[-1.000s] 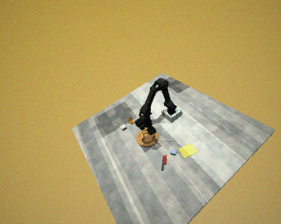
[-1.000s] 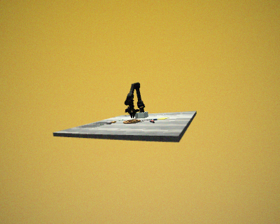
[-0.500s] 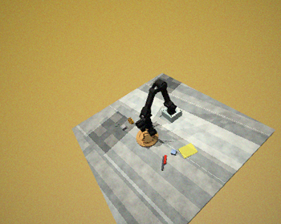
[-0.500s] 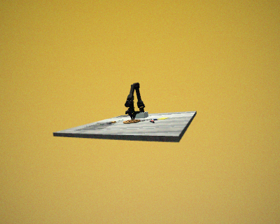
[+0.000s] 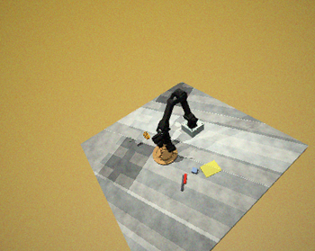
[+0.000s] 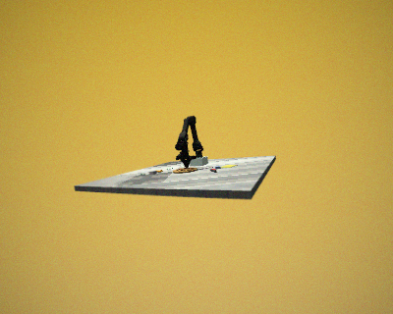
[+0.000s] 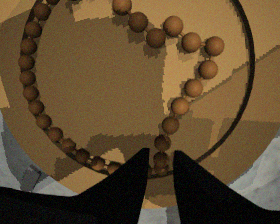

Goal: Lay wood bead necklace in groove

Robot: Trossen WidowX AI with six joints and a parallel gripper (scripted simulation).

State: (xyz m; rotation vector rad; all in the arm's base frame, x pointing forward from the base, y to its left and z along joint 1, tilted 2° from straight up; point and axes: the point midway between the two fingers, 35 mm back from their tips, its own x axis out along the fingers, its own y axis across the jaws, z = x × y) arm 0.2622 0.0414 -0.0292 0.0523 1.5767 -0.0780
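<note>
The round bead board [image 5: 165, 162] [image 6: 180, 172] [image 7: 90, 70] lies flat below my gripper. The brown wood bead necklace [image 7: 208, 69] lies on it. In the wrist view its left and lower-left beads follow the dark ring groove [image 7: 253, 60]; its right stretch runs inside the ring, with a bend toward the upper right. My gripper [image 7: 161, 155] is open only by a narrow gap, low over the lower edge of the ring. A bead [image 7: 160, 159] shows between the fingertips, with a little space on both sides. The fingers hide part of the lower groove, and the top of the necklace is out of view.
A yellow sheet [image 5: 210, 168] [image 6: 228, 166], a small blue block [image 5: 194, 170] and a red and dark grey stick [image 5: 184, 178] lie beside the board. A small orange object [image 5: 146, 135] lies on its other side. The arm stands on a pale box [image 5: 193, 130].
</note>
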